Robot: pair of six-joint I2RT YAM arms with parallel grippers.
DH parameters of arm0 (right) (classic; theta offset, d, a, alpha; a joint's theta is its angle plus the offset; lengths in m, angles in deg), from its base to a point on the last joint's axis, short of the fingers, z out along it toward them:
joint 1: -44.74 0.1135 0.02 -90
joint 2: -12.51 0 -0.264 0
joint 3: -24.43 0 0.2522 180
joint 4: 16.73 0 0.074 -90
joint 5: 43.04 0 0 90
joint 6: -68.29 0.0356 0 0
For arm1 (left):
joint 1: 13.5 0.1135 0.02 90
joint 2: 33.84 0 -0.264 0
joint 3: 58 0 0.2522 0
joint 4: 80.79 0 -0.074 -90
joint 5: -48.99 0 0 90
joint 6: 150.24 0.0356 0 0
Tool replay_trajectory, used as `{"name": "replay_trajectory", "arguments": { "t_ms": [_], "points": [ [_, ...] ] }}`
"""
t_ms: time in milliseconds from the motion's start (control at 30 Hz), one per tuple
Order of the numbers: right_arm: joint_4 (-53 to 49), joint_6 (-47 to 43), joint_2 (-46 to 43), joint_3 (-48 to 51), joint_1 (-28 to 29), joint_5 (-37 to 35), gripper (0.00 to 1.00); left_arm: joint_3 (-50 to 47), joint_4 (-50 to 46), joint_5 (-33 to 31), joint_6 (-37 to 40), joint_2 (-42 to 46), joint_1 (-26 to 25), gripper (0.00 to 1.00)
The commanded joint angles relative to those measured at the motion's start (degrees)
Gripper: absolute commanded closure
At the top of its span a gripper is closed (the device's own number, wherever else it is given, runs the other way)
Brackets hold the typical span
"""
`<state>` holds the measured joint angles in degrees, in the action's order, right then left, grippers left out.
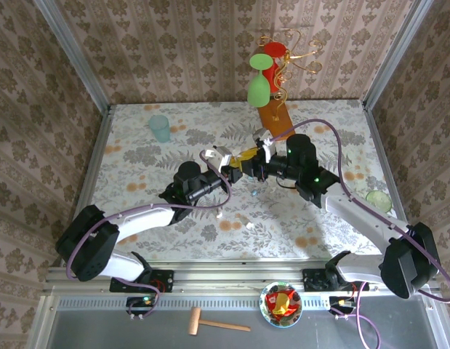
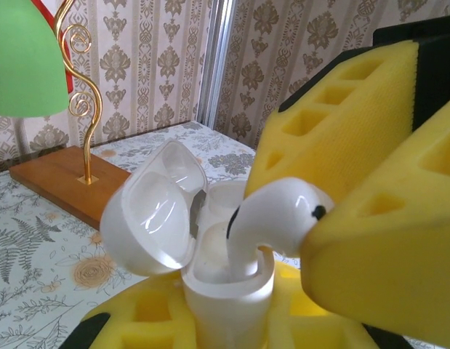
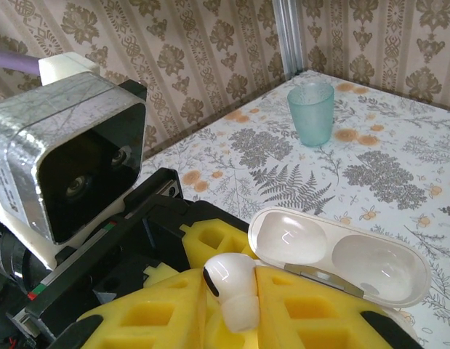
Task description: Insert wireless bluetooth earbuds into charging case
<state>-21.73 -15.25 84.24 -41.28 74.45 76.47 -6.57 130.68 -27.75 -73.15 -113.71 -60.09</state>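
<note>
Table [image 1: 137, 160]: cup [image 1: 160, 128] at the far left; stand [image 1: 274, 110] at the far centre, its base running in toward the middle. Left gripper [image 1: 230, 169] and right gripper [image 1: 255, 155] meet at mid-table, just in front of the stand's base. Charging case [image 2: 228, 291] stands upright, clamped between the left gripper's fingers [image 2: 137, 316], lid hinged open on the side away from the right gripper. Earbud [image 2: 279, 211] is pinched between the right gripper's fingers [image 2: 384, 247], above the case, its lower end inside a well. Below the table's near edge, between the arm bases: mallet [image 1: 210, 322] to the left, bowl [image 1: 280, 302] to the right
</note>
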Motion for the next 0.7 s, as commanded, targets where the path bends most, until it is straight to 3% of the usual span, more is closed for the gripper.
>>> {"name": "replay_trajectory", "arguments": {
  "t_ms": [0,300,667],
  "points": [
    [-5.57,1.29,0.82,-2.11,0.6,-1.83,0.77,3.13,4.28,1.69,3.04,0.77,-0.81,1.0],
    [-12.24,0.2,2.72,-4.91,1.09,-3.76,0.77,1.82,5.71,3.24,9.77,0.7,-1.19,1.0],
    [-15.91,0.97,3.83,-6.84,1.37,-6.94,0.75,1.0,7.67,4.95,11.29,0.77,-1.1,1.0]
  ]
}}
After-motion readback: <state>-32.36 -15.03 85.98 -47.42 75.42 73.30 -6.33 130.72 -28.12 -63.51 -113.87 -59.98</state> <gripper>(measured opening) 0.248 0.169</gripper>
